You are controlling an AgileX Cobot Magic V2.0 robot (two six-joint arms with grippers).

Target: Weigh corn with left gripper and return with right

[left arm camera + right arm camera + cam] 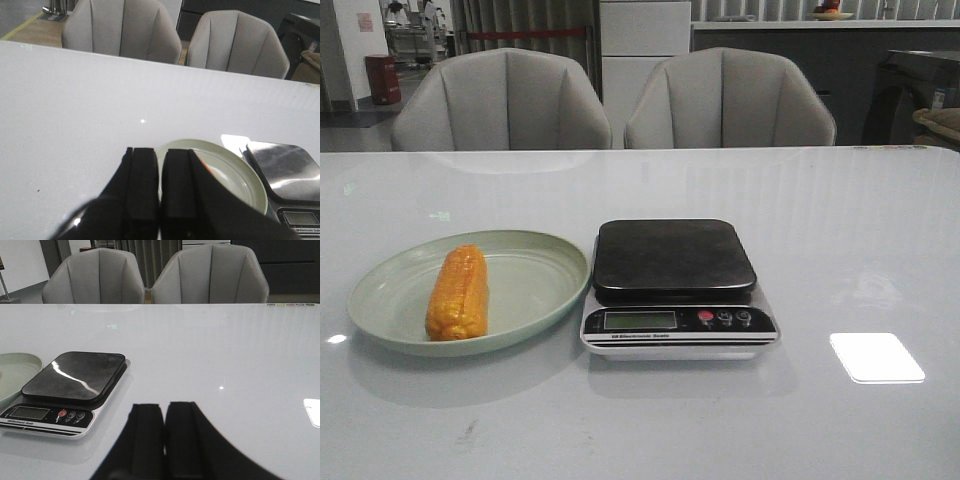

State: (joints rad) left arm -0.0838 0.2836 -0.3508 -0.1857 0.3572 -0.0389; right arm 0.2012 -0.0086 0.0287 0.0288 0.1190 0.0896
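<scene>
The orange-yellow corn (458,293) lies in the left half of a pale green plate (535,290), left of the scale (675,285). The scale's dark platform (672,258) is bare. Neither gripper shows in the front view. In the left wrist view my left gripper (160,152) is part open and empty, above the table just short of the plate (245,180); only a sliver of corn (204,165) shows past its finger. In the right wrist view my right gripper (164,407) is part open and empty, above the table to the right of the scale (65,390).
Two grey chairs (505,100) (730,100) stand behind the white table's far edge. A bright light reflection (876,357) lies on the table right of the scale. The plate's rim (15,370) shows in the right wrist view.
</scene>
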